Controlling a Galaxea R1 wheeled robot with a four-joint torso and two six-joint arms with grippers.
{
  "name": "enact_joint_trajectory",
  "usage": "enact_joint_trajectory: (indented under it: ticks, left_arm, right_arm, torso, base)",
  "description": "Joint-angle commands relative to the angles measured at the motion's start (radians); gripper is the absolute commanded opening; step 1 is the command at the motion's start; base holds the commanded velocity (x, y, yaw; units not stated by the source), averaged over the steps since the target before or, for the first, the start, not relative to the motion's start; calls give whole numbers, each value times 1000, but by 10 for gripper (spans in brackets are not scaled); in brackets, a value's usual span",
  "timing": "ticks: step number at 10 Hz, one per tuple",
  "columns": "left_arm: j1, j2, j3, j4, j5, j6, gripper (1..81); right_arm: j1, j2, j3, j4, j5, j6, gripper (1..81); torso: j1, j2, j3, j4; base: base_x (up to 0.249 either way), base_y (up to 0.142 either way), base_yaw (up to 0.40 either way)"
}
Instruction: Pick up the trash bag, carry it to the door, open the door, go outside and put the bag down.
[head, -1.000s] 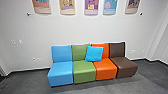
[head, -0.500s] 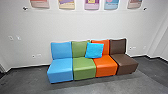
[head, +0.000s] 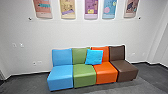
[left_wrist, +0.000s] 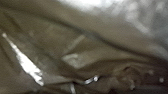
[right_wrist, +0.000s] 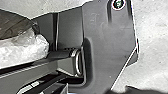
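And we're in an office bldg., looks like a lounge or waiting corner: four armless seats (head: 84, 76) in a row, blue, green, orange & brown, w/ a bright blue cushion (head: 94, 57), plus framed-look posters (head: 90, 8) on a pale wall (head: 75, 32) above dk. grey floor (head: 27, 82).

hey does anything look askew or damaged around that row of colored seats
Just the bright blue cushion: it leans slightly askew across the join between the green seat and the orange seat. I see no damage there.
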Motion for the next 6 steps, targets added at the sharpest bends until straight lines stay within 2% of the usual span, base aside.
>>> enact_joint_trajectory:
  ticks: [1,6]
  left_arm:
    - [-46,5,-13,4,81,13,10]
    - [-46,7,-13,7,82,23,10]
  right_arm:
    - [41,-5,1,-1,-67,-3,811]
    - [39,24,-45,-4,-67,-3,811]
  torso:
    - [0,0,-1,0]
    - [-1,0,6,0]
  base:
    - [0,0,0]
    - [0,0,0]
